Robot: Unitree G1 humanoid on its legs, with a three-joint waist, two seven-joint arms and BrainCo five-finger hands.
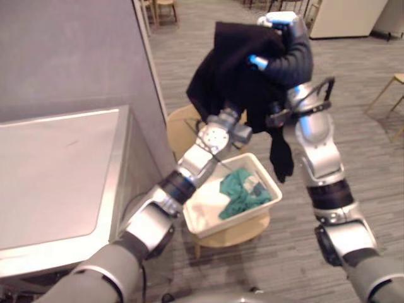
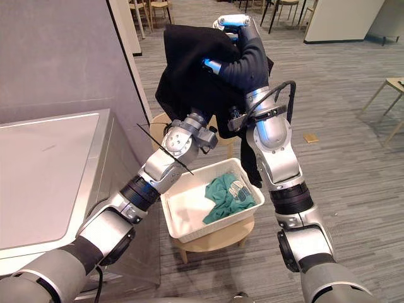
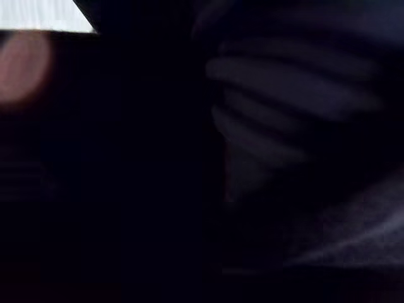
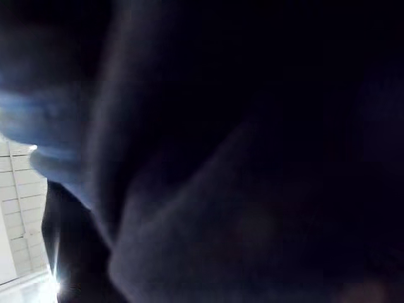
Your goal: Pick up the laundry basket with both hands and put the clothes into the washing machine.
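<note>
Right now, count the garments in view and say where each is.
2. A black garment hangs aloft at the raised arms; a green garment lies in the white basket. Others may be hidden beneath it.

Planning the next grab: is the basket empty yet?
Not empty: a green garment lies crumpled inside the white basket.

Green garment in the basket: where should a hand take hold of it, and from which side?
Probably best: pinch the raised crumpled bunch at the middle of the green garment, coming straight down from above. It lies heaped in the right half of the white basket, whose walls block a sideways approach.
</note>
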